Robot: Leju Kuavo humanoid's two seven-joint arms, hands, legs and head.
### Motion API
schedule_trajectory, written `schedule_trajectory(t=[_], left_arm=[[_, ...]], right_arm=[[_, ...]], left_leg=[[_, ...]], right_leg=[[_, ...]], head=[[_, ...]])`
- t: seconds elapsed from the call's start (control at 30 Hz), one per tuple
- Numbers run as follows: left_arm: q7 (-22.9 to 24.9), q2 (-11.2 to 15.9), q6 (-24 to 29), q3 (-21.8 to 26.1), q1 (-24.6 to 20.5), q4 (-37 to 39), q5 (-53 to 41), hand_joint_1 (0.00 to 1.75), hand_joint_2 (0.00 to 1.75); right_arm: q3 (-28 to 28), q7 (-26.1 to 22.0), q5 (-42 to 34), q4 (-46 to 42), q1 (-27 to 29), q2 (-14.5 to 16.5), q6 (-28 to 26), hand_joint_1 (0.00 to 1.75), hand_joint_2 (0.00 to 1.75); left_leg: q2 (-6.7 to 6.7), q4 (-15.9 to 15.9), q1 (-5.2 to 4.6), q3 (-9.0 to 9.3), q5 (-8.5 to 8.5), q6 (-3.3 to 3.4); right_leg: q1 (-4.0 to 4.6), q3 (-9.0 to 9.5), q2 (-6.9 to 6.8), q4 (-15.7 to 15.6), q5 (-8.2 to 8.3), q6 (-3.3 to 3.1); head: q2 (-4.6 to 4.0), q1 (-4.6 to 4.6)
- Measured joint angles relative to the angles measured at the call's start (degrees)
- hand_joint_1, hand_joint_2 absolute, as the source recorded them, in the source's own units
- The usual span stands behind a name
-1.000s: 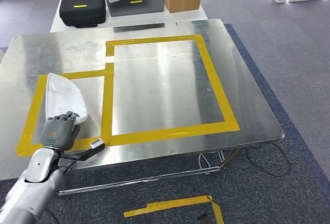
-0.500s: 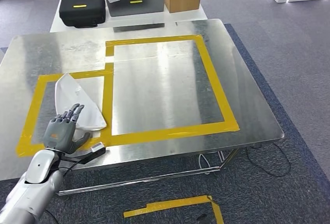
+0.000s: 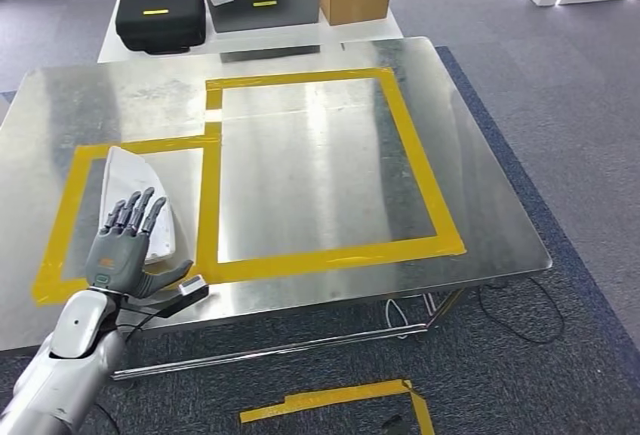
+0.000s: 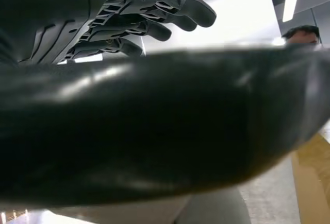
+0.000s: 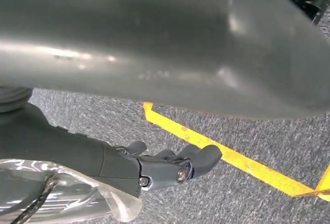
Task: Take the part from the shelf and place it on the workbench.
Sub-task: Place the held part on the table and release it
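Steel worktop marked with yellow tape carries the white part, lying flat inside the smaller taped box at the near left. Left hand hovers over its near edge, fingers spread apart and holding nothing. Right hand hangs above grey carpet, fingers loosely extended and holding nothing.

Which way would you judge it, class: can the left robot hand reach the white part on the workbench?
Probably yes: the left robot hand hovers open, right over the white part, nothing between them.
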Motion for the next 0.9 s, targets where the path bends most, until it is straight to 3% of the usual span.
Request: schedule_trajectory(t=[0.07,0.13,0.2,0.27,0.3,0.33,0.37,0.43,0.5,0.57,0.63,0.73,0.77,0.8,0.83,0.9], left_arm=[[0.0,0.0,0.0,0.0,0.0,-0.3,0.0,0.00,0.00],[0.0,-0.1,0.0,0.1,-0.1,-0.6,0.0,0.00,0.00],[0.0,-0.3,0.0,0.1,-0.1,-0.7,0.0,0.00,0.00],[0.0,-0.5,0.0,0.1,0.0,-0.7,0.0,0.00,0.00],[0.0,-0.6,0.0,0.1,0.1,-0.7,0.0,0.00,0.00],[0.0,-0.6,0.0,0.1,0.1,-0.7,0.0,0.00,0.00],[0.0,-0.7,0.0,0.0,0.2,-0.7,0.0,0.00,0.00],[0.0,-0.8,0.0,0.1,0.1,-0.7,0.0,0.00,0.00],[0.0,-0.8,0.0,0.1,0.0,-0.7,0.0,0.00,0.00],[0.0,-0.7,0.0,0.1,0.1,-0.7,0.0,0.00,0.00],[0.0,-0.7,0.0,0.0,0.1,-0.7,0.0,0.00,0.00],[0.0,-0.7,0.0,0.0,0.1,-0.7,0.0,0.00,0.00],[0.0,-0.7,0.0,0.0,0.2,-0.7,0.0,0.00,0.00],[0.0,-0.8,0.0,0.0,0.3,-0.7,0.0,0.00,0.00],[0.0,-0.8,0.0,0.0,0.3,-0.7,0.0,0.00,0.00],[0.1,-0.8,0.0,0.0,0.2,-0.7,0.1,0.00,0.00]], right_arm=[[0.0,0.0,0.0,0.0,-0.1,0.0,0.0,0.00,0.00],[0.0,0.0,-0.1,0.0,-0.1,0.0,-0.1,0.00,0.00],[0.0,0.1,-0.1,0.0,0.1,0.0,-0.1,0.00,0.00],[0.0,0.1,-0.2,0.0,0.4,0.0,-0.1,0.00,0.00],[0.0,0.2,-0.2,0.0,0.4,0.0,-0.1,0.00,0.00],[0.0,0.2,-0.3,0.0,0.4,-0.1,-0.1,0.00,0.00],[0.0,0.2,-0.3,0.0,0.4,-0.1,-0.1,0.00,0.00],[0.0,0.2,-0.3,0.0,0.2,-0.1,0.0,0.00,0.00],[0.0,0.2,-0.3,0.0,0.2,-0.1,0.2,0.00,0.00],[0.0,0.3,-0.4,0.0,0.2,-0.1,0.2,0.00,0.00],[0.0,0.4,-0.4,0.0,0.1,-0.2,0.2,0.00,0.00],[0.0,0.4,-0.4,0.0,0.1,-0.2,0.4,0.00,0.00],[0.0,0.5,-0.3,0.0,0.1,-0.2,0.4,0.00,0.00],[0.0,0.6,-0.3,0.0,0.2,-0.2,0.4,0.00,0.00],[0.0,0.7,-0.3,0.0,0.2,-0.2,0.4,0.00,0.00],[0.0,0.9,-0.2,0.0,0.1,-0.2,0.5,0.00,0.00]], left_leg=[[-0.16,-0.6,0.12,0.32,0.40,0.42],[-0.33,-1.4,0.44,0.70,0.89,0.87],[-0.65,-1.6,0.52,0.67,1.06,1.07],[-1.13,-1.6,0.49,0.54,1.11,1.06],[-1.36,-1.5,0.53,0.52,1.15,0.99],[-1.56,-1.5,0.62,0.52,1.19,0.88],[-1.76,-1.3,0.71,0.48,1.19,0.66],[-2.10,-0.8,0.64,0.05,1.23,-0.07],[-2.36,-0.3,0.45,-0.47,1.55,-0.89],[-2.48,0.0,0.54,-0.75,1.70,-1.49],[-2.36,2.4,0.75,-1.75,-0.72,-2.06],[-2.21,12.7,0.98,-5.00,-7.45,-2.68],[-2.22,15.2,1.00,-5.43,-8.47,-2.70],[-2.22,15.6,1.00,-4.91,-8.39,-2.60],[-2.22,13.8,0.97,-3.30,-7.36,-2.40],[-2.19,6.0,0.82,1.94,-4.76,-1.67]], right_leg=[[-0.07,0.03,0.39,0.1,-0.29,0.36],[-0.14,-1.21,2.50,2.9,-2.57,0.44],[-0.20,-4.59,4.59,10.4,-6.45,0.43],[-0.21,-7.52,5.11,16.4,-8.05,0.53],[-0.25,-7.65,5.15,16.4,-7.13,0.58],[-0.33,-6.69,5.16,14.2,-5.23,0.62],[-0.46,-4.97,5.17,10.4,-2.98,0.70],[-0.58,-1.53,5.47,3.9,-0.41,0.76],[-0.53,-0.63,5.76,2.0,-0.33,0.48],[-0.55,-1.14,5.64,2.0,-0.05,-0.25],[-0.60,-1.69,5.43,1.9,0.58,-1.34],[-0.36,-2.98,5.18,1.9,1.56,-2.42],[-0.24,-3.45,5.10,1.9,1.89,-2.53],[-0.12,-3.90,5.05,1.9,2.24,-2.56],[-0.01,-4.31,5.01,2.0,2.59,-2.56],[0.20,-4.91,4.97,2.0,3.21,-2.47]], head=[[0.00,0.04],[0.00,0.12],[0.00,0.20],[0.00,0.23],[0.00,0.25],[0.00,0.25],[0.00,0.26],[0.00,0.29],[0.00,0.31],[0.00,0.32],[0.00,0.23],[0.00,0.11],[0.00,0.11],[0.00,0.11],[0.00,0.12],[0.00,0.13]])
